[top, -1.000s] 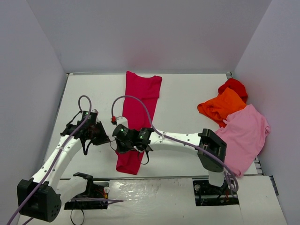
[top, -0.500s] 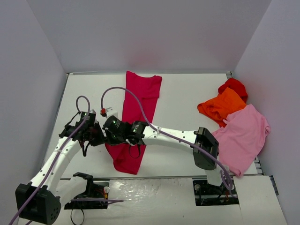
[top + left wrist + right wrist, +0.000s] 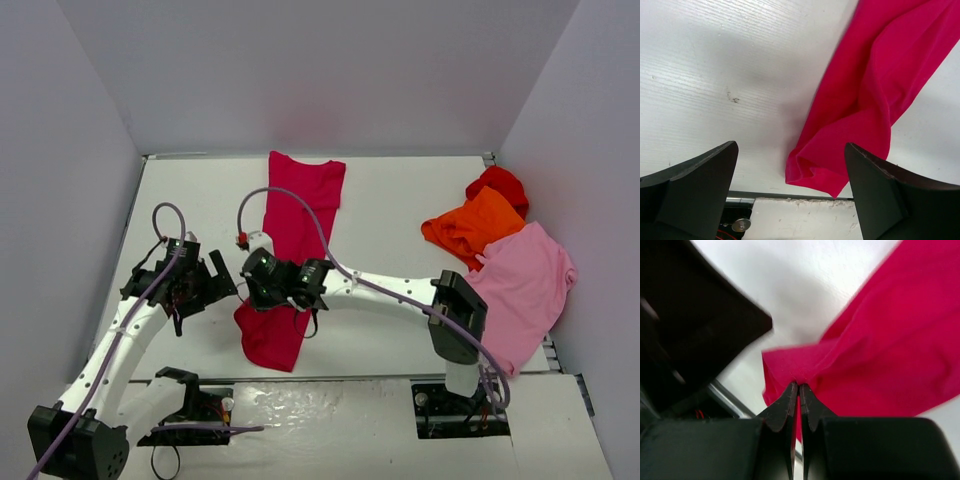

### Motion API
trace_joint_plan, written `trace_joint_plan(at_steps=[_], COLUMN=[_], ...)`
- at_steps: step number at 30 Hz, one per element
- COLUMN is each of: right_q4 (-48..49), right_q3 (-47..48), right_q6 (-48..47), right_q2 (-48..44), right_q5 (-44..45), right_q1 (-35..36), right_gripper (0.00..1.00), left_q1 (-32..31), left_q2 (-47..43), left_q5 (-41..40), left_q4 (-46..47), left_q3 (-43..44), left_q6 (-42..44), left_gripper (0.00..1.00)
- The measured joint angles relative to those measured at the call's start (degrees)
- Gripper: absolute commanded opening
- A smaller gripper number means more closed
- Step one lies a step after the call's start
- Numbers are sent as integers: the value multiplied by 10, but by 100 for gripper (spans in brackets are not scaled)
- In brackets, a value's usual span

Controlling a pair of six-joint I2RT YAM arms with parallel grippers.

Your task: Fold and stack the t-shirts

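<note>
The raspberry-red t-shirt lies as a long narrow strip left of the middle of the tabletop. Its collar end touches the far edge and its bunched lower end stops just short of the near edge. There is bare surface on both sides of it: a wide stretch towards the right edge and a narrower lane towards the left edge (the left arm takes up much of that).

The orange t-shirt, the pale pink t-shirt and the bright red t-shirt are heaped against the right edge, touching one another. The pink one hangs over the near right corner.

The right arm bends at its elbow near the pink shirt, and its forearm runs leftward across the middle of the tabletop. The right gripper pinches a fold at the strip's left margin and lifts it slightly.

The left arm slants up from the near left corner. The left gripper has its jaws spread wide and empty, just beside the shirt's lower corner.
</note>
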Motion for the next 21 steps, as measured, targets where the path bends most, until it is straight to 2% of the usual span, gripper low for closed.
trace_joint_plan(at_steps=[7, 21], right_q4=[-2, 17], right_q3=[-191, -311], right_q6=[61, 148], right_q2=[-116, -161], right_q5=[-1, -2], right_q1=[30, 68], right_gripper=[0, 0], left_q1=[-1, -1], left_q2=[2, 4], left_q5=[-10, -14], left_q4=[-1, -3], left_q3=[12, 12], left_q6=[0, 0], left_gripper=[88, 89])
